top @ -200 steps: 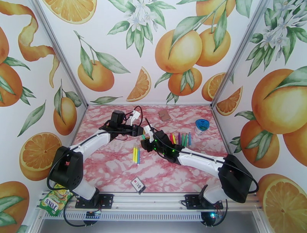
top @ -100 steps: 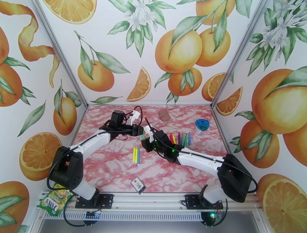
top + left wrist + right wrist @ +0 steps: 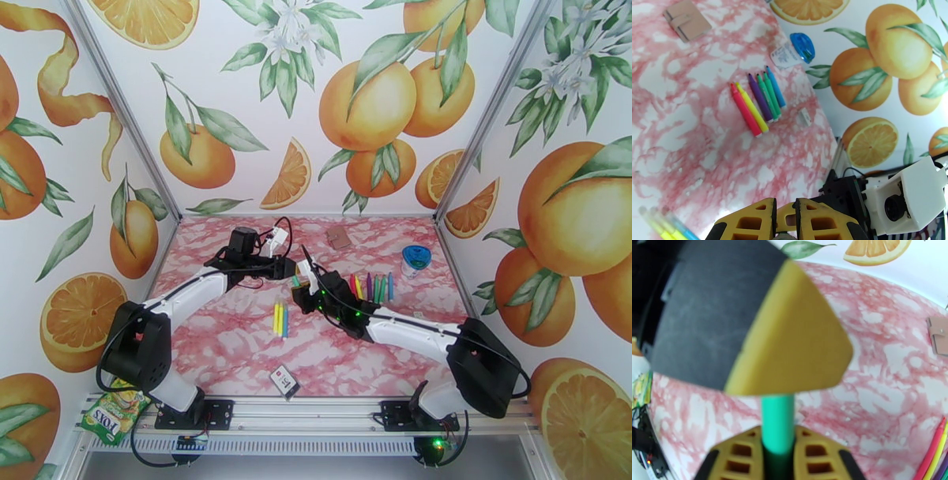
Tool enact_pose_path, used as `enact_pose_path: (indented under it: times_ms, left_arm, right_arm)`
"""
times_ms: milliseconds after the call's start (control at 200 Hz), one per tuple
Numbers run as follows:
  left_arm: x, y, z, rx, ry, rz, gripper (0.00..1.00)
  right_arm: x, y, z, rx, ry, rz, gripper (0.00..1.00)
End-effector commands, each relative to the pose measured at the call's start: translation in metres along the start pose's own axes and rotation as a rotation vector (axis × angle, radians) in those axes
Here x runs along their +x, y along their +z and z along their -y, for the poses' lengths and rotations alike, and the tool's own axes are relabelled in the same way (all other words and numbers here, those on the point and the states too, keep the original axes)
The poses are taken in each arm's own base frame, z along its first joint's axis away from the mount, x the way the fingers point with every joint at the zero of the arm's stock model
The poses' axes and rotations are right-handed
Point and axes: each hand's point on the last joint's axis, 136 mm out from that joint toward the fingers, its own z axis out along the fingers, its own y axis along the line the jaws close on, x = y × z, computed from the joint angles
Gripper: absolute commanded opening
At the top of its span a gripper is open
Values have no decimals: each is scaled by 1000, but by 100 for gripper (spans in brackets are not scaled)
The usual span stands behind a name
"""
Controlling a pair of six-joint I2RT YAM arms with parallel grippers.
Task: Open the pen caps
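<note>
A green pen (image 3: 777,419) is held off the table between my two grippers, near the table's middle (image 3: 295,281). My right gripper (image 3: 777,434) is shut on its barrel. My left gripper (image 3: 286,270) comes from the far left, and its yellow finger (image 3: 790,338) covers the pen's far end, so the cap is hidden. In the left wrist view the left fingers (image 3: 750,221) stand almost together. A row of several uncapped markers (image 3: 756,98) lies to the right (image 3: 371,286). Two yellow pens and a blue one (image 3: 280,318) lie in front.
A blue-lidded container (image 3: 415,258) stands at the right edge, and a brown wallet (image 3: 339,237) lies at the back. The black-and-white card (image 3: 284,381) rests near the front edge. A snack packet (image 3: 110,410) sits off the table's front left corner.
The right arm has edged slightly toward the near side. Both grippers still hold the green pen between them, and the left arm has hardly moved.
</note>
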Motion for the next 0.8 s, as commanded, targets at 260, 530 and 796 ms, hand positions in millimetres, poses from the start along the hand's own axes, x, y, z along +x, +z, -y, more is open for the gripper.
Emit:
enact_pose_path:
  times_ms: [260, 530, 796]
  left_arm:
    - [-69, -36, -16, -108, 14, 232, 0]
    - [-79, -46, -26, -136, -28, 285, 0]
    - [-87, -55, -37, -155, -74, 331, 0]
  right_arm:
    - [31, -12, 4, 11, -31, -75, 6]
    - [37, -14, 6, 18, -37, -79, 5]
    - [42, -15, 8, 22, -46, -84, 4]
